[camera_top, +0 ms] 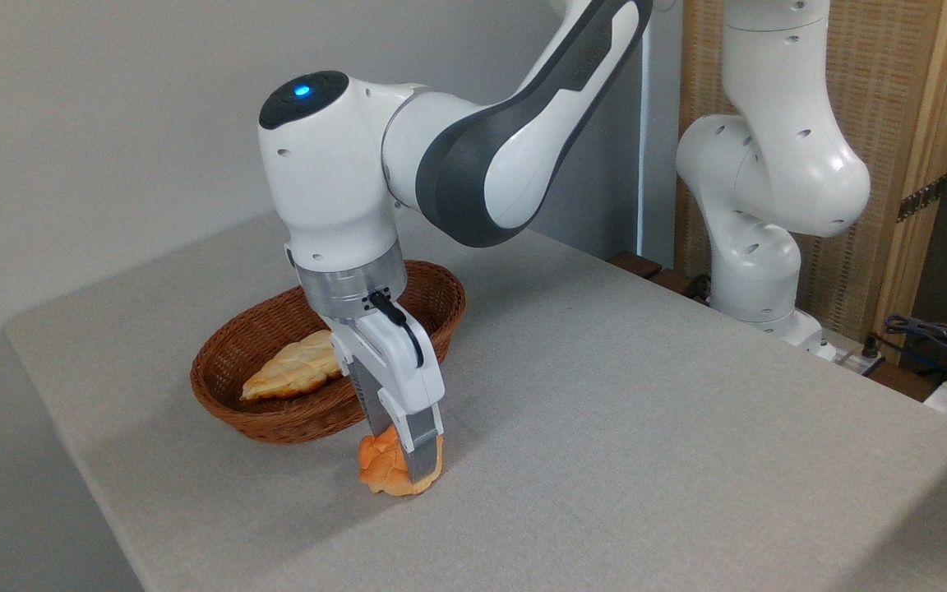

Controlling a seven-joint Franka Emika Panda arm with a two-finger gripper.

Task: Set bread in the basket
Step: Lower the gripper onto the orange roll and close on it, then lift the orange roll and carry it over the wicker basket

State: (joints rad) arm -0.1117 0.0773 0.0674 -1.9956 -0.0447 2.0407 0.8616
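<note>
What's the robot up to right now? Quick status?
Gripper down around bun on table. Basket just behind, holding pale loaf. Nothing between.

The counter [605,395] wears a matt grey cloth with a fine woven grain. The basket [260,411] is reddish-brown wicker — ribbed, with a faint sheen. The bread [383,469] looks lumpy and softly glazed, as does the pale loaf [293,370]. The arm [473,164] is glossy white and grey plastic with a brushed metal ring; the gripper [404,452] is smooth plastic — metal-grey fingers.
</note>
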